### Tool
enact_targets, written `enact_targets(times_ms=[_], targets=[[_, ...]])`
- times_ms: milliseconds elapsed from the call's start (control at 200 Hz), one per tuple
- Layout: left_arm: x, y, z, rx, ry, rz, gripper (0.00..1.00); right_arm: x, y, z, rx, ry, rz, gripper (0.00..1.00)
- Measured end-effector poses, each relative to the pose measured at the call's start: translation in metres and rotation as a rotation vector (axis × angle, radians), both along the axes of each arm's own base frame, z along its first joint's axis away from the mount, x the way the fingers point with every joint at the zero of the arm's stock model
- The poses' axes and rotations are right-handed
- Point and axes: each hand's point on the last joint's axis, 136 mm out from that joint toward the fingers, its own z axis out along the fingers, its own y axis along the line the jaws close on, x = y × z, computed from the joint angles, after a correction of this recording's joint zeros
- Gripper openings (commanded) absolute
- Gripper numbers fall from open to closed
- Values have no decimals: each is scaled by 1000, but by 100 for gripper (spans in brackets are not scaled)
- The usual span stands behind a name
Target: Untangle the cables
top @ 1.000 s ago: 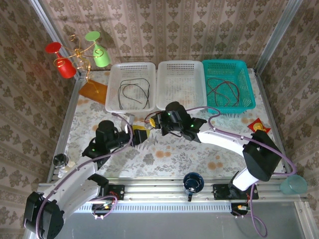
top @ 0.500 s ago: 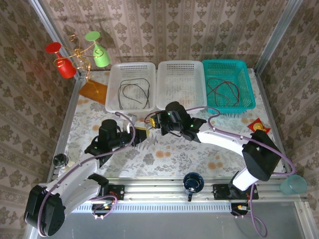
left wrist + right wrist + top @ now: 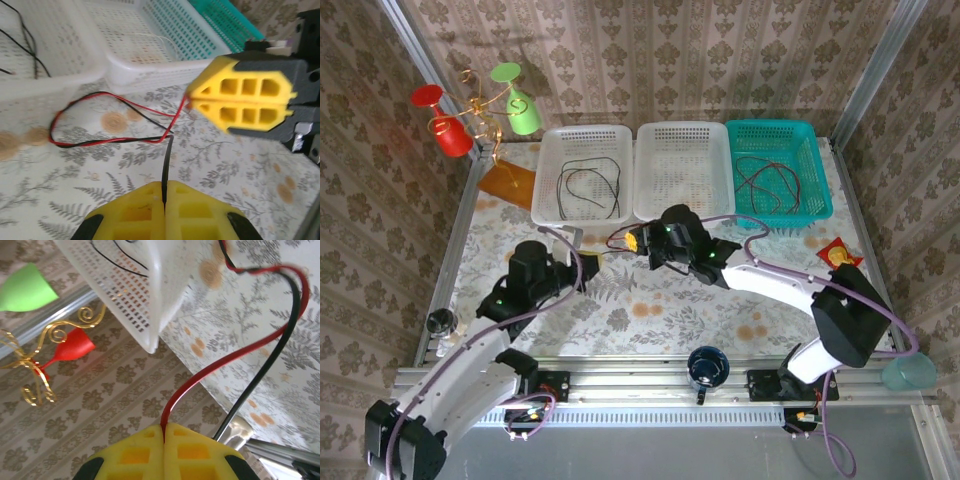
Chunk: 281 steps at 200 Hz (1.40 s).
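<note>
Pinching the black cable (image 3: 167,155) in the tightly closed left gripper (image 3: 164,186) and the red cable (image 3: 51,131) in the closed right gripper (image 3: 164,429), trailing their crossed loop over the table (image 3: 650,315) just near of the white basket (image 3: 548,140). Seemingly nearing the end: black wires sitting in that basket, red in the far-right teal basket (image 3: 770,125), only pulling apart and dropping this pair remaining.

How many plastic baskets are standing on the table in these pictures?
3. One white basket at the back left holds black cables, a second white basket stands beside it in the middle, and a teal basket at the right holds dark red cables. None seems hidden.
</note>
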Motion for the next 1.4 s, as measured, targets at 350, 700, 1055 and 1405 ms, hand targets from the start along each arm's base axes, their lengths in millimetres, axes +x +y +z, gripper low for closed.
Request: enact_targets(times_ms=[350, 700, 1055, 1405], targets=[[6, 44, 12, 197, -75, 169, 0, 16, -111, 71, 30, -218, -248, 0], [13, 85, 42, 433, -176, 287, 0, 5, -249, 117, -56, -370, -575, 0], [11, 74, 51, 470, -215, 179, 0, 24, -239, 139, -366, -481, -315, 11], [23, 39, 98, 334, -191, 88, 0, 3, -142, 89, -611, -670, 186, 54]])
